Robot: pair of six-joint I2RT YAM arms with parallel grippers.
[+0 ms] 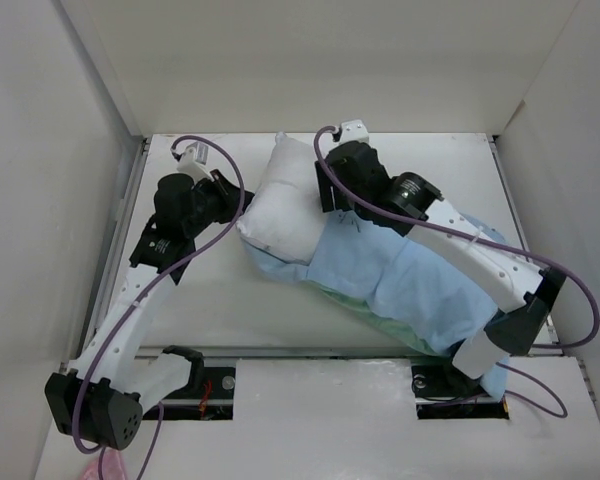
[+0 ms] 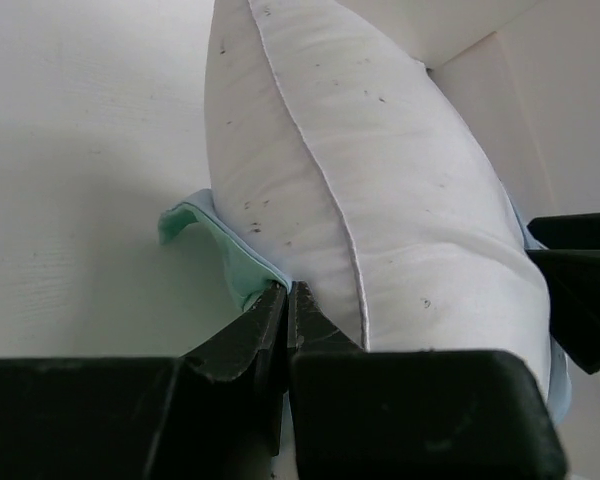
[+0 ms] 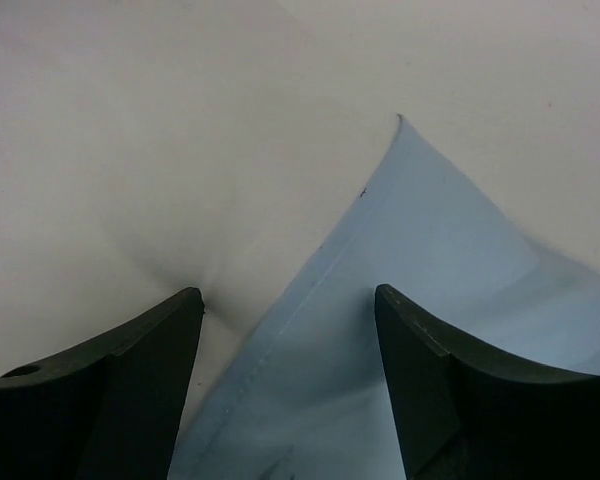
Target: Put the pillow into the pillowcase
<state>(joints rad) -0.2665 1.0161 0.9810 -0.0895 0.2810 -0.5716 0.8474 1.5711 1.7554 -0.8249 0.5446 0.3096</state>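
The pillow (image 1: 278, 205) lies near the far edge, partly inside the pillowcase (image 1: 420, 285), which reaches toward the near right corner. The left gripper (image 2: 287, 292) pinches the pillowcase hem; the right gripper (image 3: 290, 296) stands wide.

Worktop (image 1: 230, 300) lying open at 7 o'clock of pillow (image 1: 280, 205), pillowcase (image 1: 420, 285) blocking 4 o'clock, back wall (image 1: 320, 70) closing 12 o'clock

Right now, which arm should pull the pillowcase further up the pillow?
Probably left: the left gripper is shut on the pillowcase hem beside the pillow. The right gripper is open, gripping nothing.
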